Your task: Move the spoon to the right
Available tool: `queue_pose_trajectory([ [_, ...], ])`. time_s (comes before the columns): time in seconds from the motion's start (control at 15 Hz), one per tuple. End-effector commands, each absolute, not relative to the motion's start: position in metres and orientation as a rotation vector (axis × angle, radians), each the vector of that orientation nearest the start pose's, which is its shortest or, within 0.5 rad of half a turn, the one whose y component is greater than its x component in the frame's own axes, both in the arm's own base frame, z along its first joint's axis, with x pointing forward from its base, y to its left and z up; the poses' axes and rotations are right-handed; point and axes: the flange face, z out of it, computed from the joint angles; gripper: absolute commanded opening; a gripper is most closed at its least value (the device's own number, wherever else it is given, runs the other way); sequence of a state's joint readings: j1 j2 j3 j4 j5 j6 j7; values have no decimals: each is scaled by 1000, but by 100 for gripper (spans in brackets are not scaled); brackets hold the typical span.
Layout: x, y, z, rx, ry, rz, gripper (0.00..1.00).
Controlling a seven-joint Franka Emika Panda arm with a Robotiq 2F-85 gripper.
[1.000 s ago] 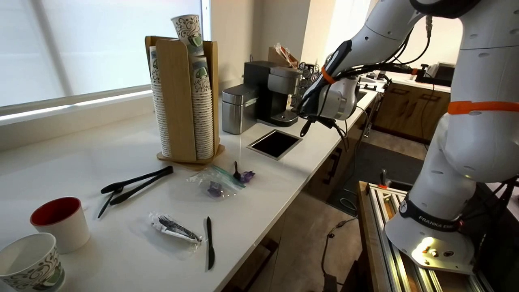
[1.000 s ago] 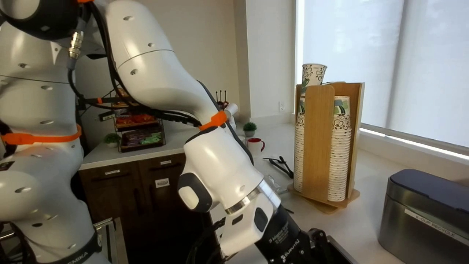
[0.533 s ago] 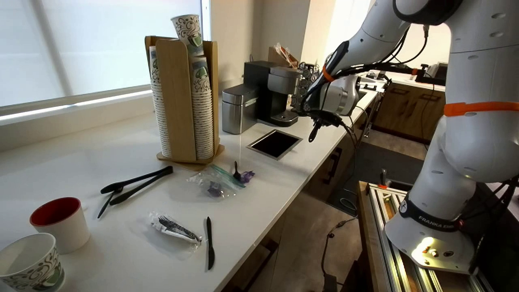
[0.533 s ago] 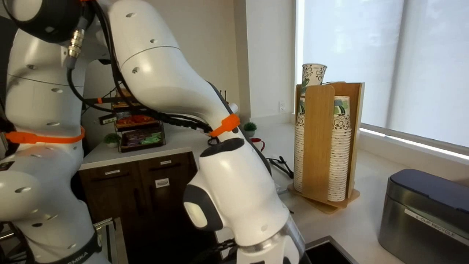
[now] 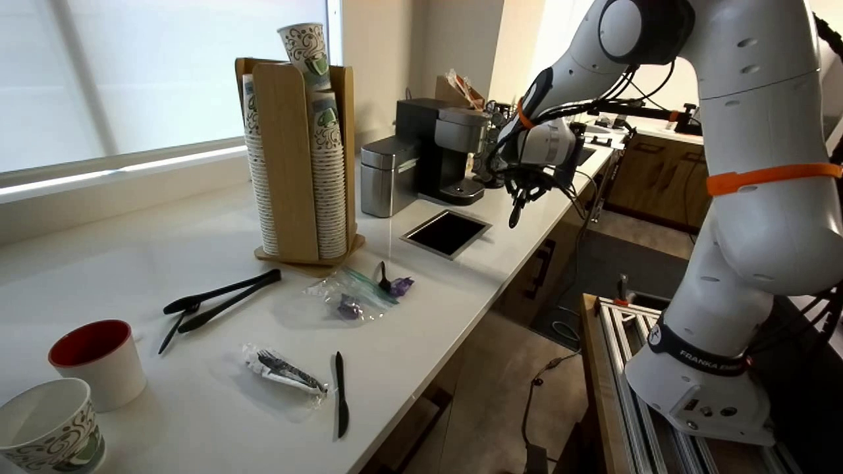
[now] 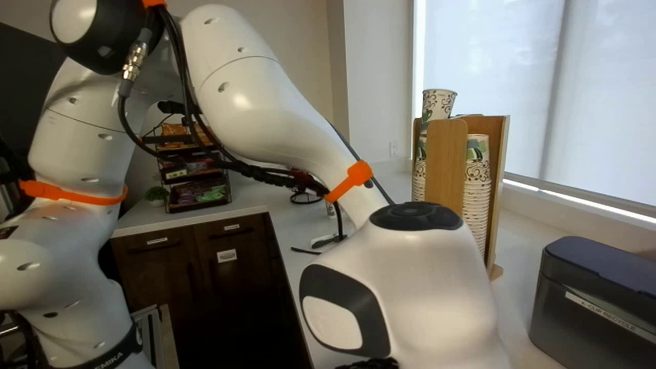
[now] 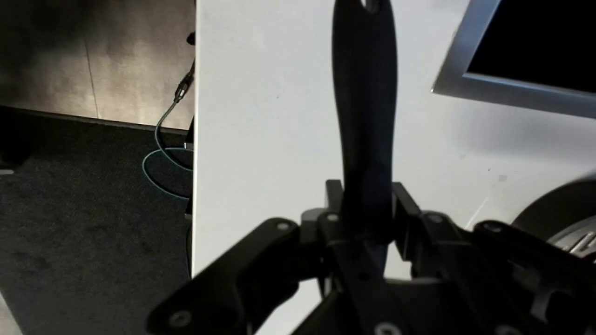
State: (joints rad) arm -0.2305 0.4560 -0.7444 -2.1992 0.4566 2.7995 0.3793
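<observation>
Here the gripper [image 7: 367, 204] holds the spoon [image 7: 365, 102] above the counter [image 7: 265, 139].

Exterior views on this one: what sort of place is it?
Probably a shared break room or office coffee station, judging by the coffee maker, the wooden holder of stacked paper cups, and the bin labelled K-CUP RECYCLE.

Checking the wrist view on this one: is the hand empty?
No, the hand is closed on the black spoon's handle, which juts out toward the top of that picture.
</observation>
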Motion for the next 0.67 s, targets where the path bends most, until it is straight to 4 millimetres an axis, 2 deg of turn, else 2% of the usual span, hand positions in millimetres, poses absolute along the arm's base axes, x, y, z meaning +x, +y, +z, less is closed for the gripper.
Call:
queue_pose_trajectory([
  [0.0, 336, -505, 247, -2237, 2371, -322, 7],
  [0.2, 346, -515, 232, -2258, 2343, -265, 7],
  [0.6, 333, -539, 196, -2355, 2368, -134, 7],
])
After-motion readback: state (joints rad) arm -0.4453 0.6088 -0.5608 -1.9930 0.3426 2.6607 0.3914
